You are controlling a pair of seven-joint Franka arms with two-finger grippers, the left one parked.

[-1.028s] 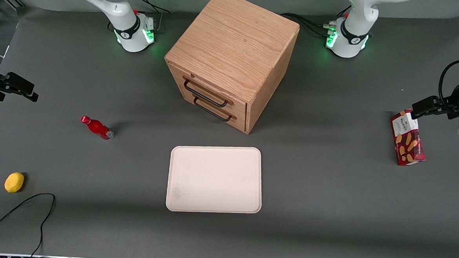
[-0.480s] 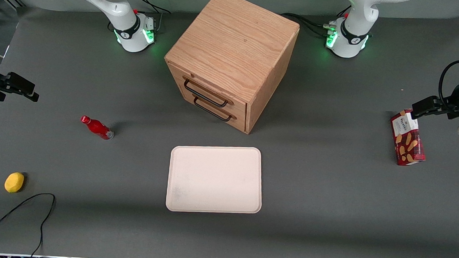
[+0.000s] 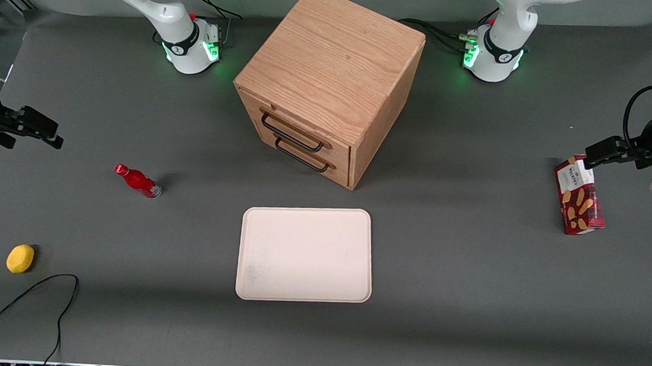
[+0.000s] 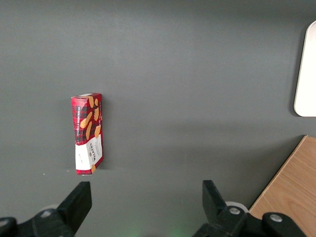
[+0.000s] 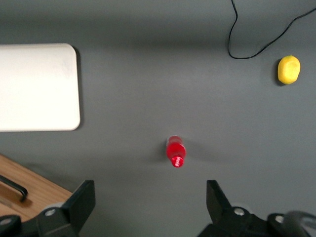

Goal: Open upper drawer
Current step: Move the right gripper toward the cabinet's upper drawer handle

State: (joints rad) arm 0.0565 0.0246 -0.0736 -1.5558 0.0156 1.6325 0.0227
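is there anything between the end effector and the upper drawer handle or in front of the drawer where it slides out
Nothing visible blocks either. The end effector hangs open at the working arm's end of the table, with bare mat between it and the upper drawer. The red bottle stands nearer the front camera than that line. The tray lies clear of the drawer's front.

Hand (image 3: 47, 130) hovers at the working arm's end of the tabletop (image 3: 466, 279), fingers spread wide. Bare mat lies between it and the upper drawer (image 3: 292, 126). Red bottle (image 3: 138, 181) stands nearer the camera than that line. Tray (image 3: 305, 254) lies in front of the 2 drawers, apart from them.
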